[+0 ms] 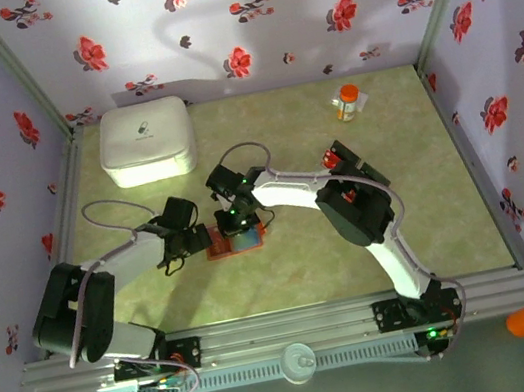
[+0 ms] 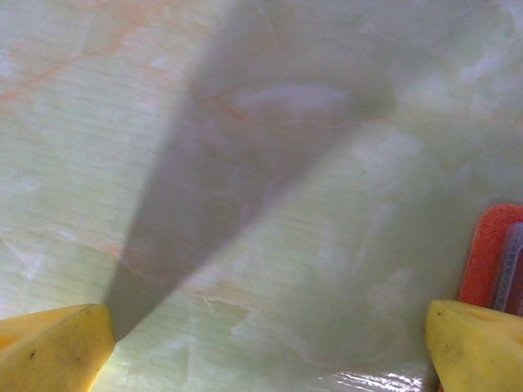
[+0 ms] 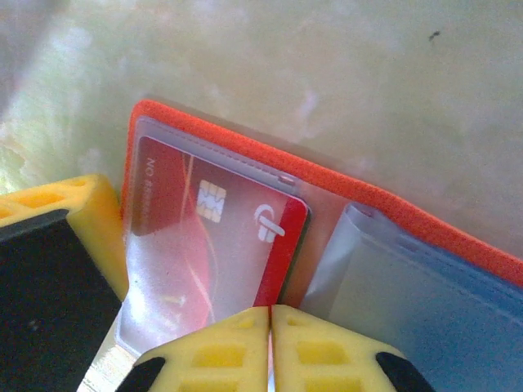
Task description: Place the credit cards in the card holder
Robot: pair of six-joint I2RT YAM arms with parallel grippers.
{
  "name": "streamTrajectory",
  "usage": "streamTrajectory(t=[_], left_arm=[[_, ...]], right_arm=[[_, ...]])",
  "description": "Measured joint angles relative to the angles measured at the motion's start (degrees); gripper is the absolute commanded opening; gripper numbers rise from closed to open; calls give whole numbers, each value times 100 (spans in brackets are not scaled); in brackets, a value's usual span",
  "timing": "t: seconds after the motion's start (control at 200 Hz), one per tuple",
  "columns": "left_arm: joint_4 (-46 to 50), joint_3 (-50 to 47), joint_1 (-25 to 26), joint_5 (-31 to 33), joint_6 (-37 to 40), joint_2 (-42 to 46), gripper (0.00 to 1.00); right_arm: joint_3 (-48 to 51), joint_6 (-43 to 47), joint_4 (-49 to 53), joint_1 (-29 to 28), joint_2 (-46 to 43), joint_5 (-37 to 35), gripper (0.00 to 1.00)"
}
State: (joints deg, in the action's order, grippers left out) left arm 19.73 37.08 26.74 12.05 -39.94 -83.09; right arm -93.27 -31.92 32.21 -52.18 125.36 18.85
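Here's the card holder (image 1: 240, 242), lying open and flat on the table (image 1: 355, 261), about midway across and a little toward the near edge. Both arms are crowded over it. The right gripper (image 1: 238, 222) is directly above the holder. From its wrist camera, the right gripper (image 3: 270, 322) has its yellow tips close together, right at the lower edge of a red card (image 3: 212, 237). That card, chip showing, lies inside a clear pocket of the card holder (image 3: 392, 204), beside a blue-grey pocket. The left gripper (image 1: 186, 238) is at the holder's left side. In its own view the left gripper (image 2: 261, 347) is spread wide, one finger at the orange edge of the card holder (image 2: 489, 253). A white box (image 1: 147, 141) is in the far left corner, and a small bottle (image 1: 349, 101) stands toward the far right.
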Motion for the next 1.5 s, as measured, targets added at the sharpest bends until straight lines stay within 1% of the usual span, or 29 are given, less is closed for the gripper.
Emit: streamTrajectory(t=[0.1,0.255,0.475,0.595,0.79,0.95,1.07,1.19,1.5], left_arm=[[7,0,0,-13,0,61,100],[44,-2,-2,-107,2,168,100],[61,85,-39,-468,50,527,100],[131,304,-39,-527,94,833,100],[138,466,42,-662,63,1091,100],[109,466,391,-719,-94,1095,100],[-15,466,682,-726,-240,1027,100],[-151,466,866,-721,-330,844,100],[-404,466,1014,-719,-350,391,100]], right_arm=[[116,2,-37,9,-157,-4,22],[463,4,-83,94,-636,-17,23],[1067,39,-227,522,-1309,-70,23],[1279,61,-282,758,-1467,-70,20],[1325,160,-387,909,-1471,-31,12],[1318,195,-457,909,-1447,133,8],[1231,195,-503,911,-1270,249,7],[1158,195,-540,935,-1032,321,6],[1132,192,-560,957,-728,387,4]])
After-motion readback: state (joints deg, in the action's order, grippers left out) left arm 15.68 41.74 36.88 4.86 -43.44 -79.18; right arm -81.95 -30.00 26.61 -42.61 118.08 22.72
